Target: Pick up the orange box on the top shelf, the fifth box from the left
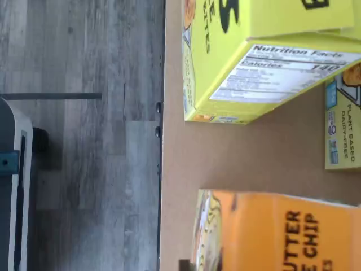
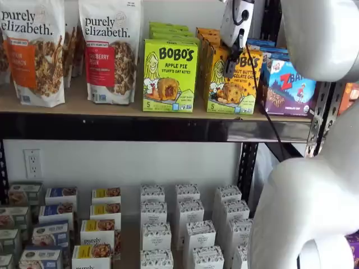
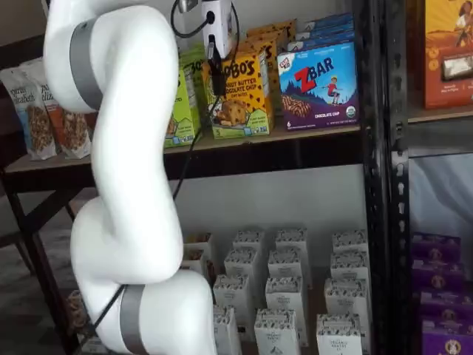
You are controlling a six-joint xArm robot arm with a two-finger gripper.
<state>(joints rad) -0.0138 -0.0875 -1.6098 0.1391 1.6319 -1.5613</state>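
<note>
A: Right, the orange box (image 2: 231,84) is seen standing upright on the top shelf (image 2: 84,106), front face out, in both shelf views. It is flanked by the green Bobo's box (image 2: 169,75) on one side and the ZBar box (image 2: 290,87) on the other.

B: And the gripper (image 2: 231,66)?

A: It is hung right in front of the box's upper part, white body above, black fingers (image 3: 218,78) down over the printed face. Whether the box is pinched cannot be told from here; the fingers are viewed against the carton with no gap made out, and contact is not shown plainly, but the fingers are spread part way, not pressed together.

B: Anything from the wrist view?

A: An orange carton face (image 1: 282,231) with lettering is caught there, resting on the tan board (image 1: 237,158), with a yellow-green box (image 1: 254,56) showing its nutrition panel just beside it, a strip of bare board between the two. Grey plank floor (image 1: 79,141) is seen past the board's edge.

B: Further out?

A: Two Purely Elizabeth bags (image 2: 109,50) are stood at the far end of the same shelf. Small white boxes (image 2: 188,213) are lined in rows on the lower level, and the white arm (image 3: 122,185) is spread across the foreground.
</note>
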